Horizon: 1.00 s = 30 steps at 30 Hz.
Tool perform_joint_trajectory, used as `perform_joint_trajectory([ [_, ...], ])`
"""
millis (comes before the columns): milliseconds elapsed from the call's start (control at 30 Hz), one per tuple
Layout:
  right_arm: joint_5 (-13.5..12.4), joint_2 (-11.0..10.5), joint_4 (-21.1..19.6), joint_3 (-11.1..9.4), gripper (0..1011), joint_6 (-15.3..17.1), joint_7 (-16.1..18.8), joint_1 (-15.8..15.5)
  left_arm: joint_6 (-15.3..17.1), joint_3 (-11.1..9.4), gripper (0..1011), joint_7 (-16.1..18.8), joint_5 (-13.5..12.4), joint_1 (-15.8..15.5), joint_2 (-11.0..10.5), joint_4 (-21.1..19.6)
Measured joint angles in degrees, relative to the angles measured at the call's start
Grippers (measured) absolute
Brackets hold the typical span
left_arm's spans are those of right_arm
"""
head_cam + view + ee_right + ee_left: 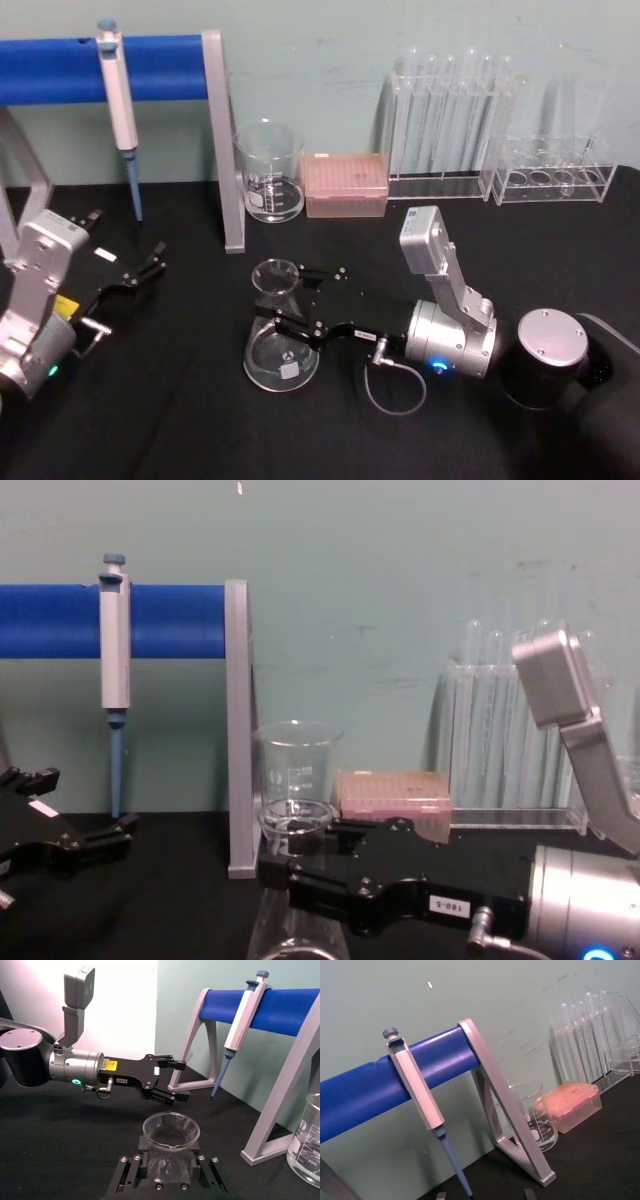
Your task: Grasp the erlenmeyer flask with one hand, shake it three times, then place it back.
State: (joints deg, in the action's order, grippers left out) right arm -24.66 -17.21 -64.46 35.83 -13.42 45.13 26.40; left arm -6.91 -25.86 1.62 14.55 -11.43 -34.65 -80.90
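Now: R pincer (281, 294) tight on neck of erlenmeyer flask (283, 360), base on table (180, 420); L pincer (155, 260) spread.

I had the erlenmeyer flask (283, 365) standing front and centre on the tabletop (200, 420), its neck between the right gripper's (290, 298) jaws, the beaker (270, 175) behind it, the tip box (345, 185) and test tube rack (450, 120) farther right, and the left gripper (145, 265) far left.

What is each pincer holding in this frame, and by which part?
The right pincer straddles the neck of the erlenmeyer flask, below the rim; it grips the neck. The left pincer is open and empty.
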Motion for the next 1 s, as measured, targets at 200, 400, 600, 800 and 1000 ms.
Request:
perform_joint_trajectory([
  [200,0.0,0.0,0.0,0.0,451,0.0,0.0,0.0,0.0,0.0,1001,0.0,0.0,0.0,0.0,0.0],
  [400,0.0,0.0,0.0,0.0,451,0.1,0.1,0.0,0.0,0.0,1001,0.0,0.0,0.0,0.0,0.0],
  [600,-0.4,-0.3,-1.5,-0.3,451,0.2,-0.1,-0.2,0.0,0.0,1001,0.0,0.0,0.0,0.0,0.0],
  [800,-0.6,-1.2,-5.4,-1.7,451,0.4,-3.3,-1.8,0.0,0.0,1001,0.0,0.0,0.0,0.0,0.0],
  [1000,-0.1,-1.8,-9.6,-3.9,451,0.5,-7.8,-4.1,0.0,0.0,1001,0.0,0.0,0.0,0.0,0.0],
])
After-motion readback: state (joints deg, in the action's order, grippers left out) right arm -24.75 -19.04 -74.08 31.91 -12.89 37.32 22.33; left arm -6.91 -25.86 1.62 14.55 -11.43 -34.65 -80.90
